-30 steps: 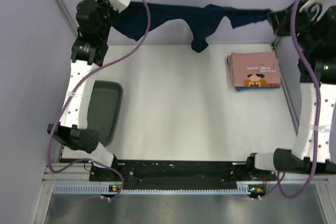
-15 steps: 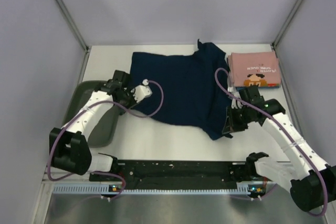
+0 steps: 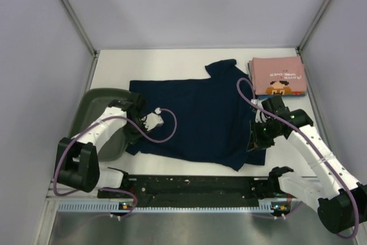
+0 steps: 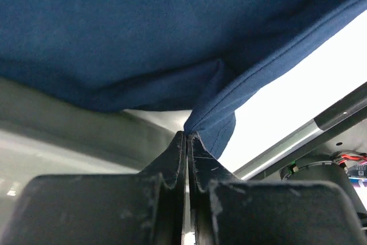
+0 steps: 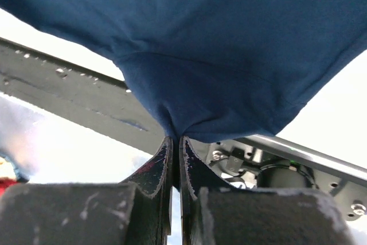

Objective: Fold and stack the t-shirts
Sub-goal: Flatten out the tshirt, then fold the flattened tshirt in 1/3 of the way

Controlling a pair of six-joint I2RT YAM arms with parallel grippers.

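The navy t-shirt (image 3: 195, 119) lies spread on the white table, a sleeve sticking out at the back. My left gripper (image 3: 139, 120) is shut on its left edge, and the hem (image 4: 213, 120) runs into the closed jaws. My right gripper (image 3: 257, 139) is shut on its right lower edge, with the bunched navy cloth (image 5: 172, 120) pinched between the fingers. The pink t-shirt (image 3: 278, 77), folded, with its cartoon face up, lies at the back right, apart from both grippers.
A dark green tray (image 3: 98, 103) stands at the left, under my left arm. A black rail (image 3: 195, 187) runs along the table's near edge. Walls close in at the left, back and right.
Both grippers pulled the navy shirt down from the air onto the table and toward the near edge. It now lies flatter and wider. The pink shirt has not moved.
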